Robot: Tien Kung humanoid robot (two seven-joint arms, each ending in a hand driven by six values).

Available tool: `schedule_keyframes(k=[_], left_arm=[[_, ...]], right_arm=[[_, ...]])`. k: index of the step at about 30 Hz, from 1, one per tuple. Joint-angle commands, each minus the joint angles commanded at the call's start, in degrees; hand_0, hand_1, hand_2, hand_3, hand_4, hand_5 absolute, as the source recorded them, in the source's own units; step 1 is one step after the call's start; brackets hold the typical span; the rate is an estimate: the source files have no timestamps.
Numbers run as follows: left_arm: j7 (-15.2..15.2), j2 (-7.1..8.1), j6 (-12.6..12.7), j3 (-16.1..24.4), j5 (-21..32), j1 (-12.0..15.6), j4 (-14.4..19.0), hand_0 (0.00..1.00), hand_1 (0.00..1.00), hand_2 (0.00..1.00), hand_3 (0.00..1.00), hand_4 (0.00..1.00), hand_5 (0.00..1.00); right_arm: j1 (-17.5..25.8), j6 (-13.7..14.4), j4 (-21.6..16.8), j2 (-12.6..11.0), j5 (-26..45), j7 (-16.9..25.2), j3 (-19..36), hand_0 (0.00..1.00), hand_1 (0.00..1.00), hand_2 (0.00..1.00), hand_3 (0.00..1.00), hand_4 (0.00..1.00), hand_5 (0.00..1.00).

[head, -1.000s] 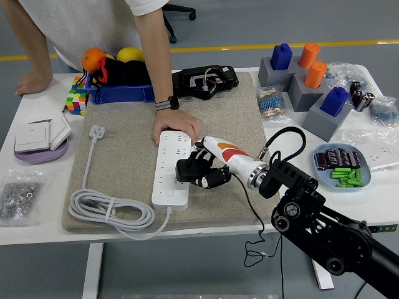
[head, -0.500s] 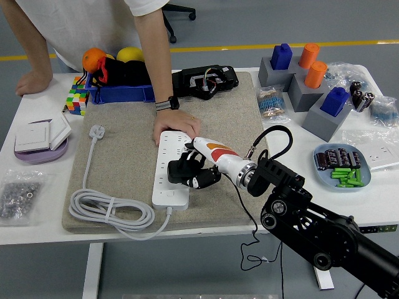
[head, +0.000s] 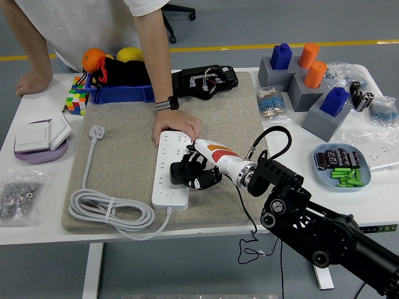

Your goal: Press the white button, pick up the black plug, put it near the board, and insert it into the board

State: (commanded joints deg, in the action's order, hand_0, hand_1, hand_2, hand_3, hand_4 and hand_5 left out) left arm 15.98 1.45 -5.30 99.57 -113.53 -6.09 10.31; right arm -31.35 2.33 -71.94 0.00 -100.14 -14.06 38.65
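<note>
The right hand (head: 194,172) reaches in from the lower right over the white power strip (head: 171,168), which lies on the grey mat (head: 124,149) on the bench (head: 37,180). Its fingers (head: 184,168) are curled around a black plug (head: 181,175) sitting against the strip's sockets. A person's hand (head: 176,123) presses down on the strip's far end

My right hand (head: 194,172) covers middle sockets of white power strip (head: 171,187); black plug lost among my dark fingers, grip unclear. Person's hand (head: 177,126) holds strip's far end. My right arm (head: 324,230) cut off at lower right corner. Counter (head: 25,212) cropped at left edge.
</note>
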Motion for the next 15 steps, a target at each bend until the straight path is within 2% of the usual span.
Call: schedule_keyframes(k=[15], left_arm=[[0.05,0.01,-0.11,-0.03,-0.23,0.29,0.00,0.625,0.629,0.635,0.688,0.538,0.402]], right_arm=[[-0.70,0.39,1.04,0.00,-0.07,0.51,-1.02,0.425,0.384,0.465,0.481,0.754,0.002]])
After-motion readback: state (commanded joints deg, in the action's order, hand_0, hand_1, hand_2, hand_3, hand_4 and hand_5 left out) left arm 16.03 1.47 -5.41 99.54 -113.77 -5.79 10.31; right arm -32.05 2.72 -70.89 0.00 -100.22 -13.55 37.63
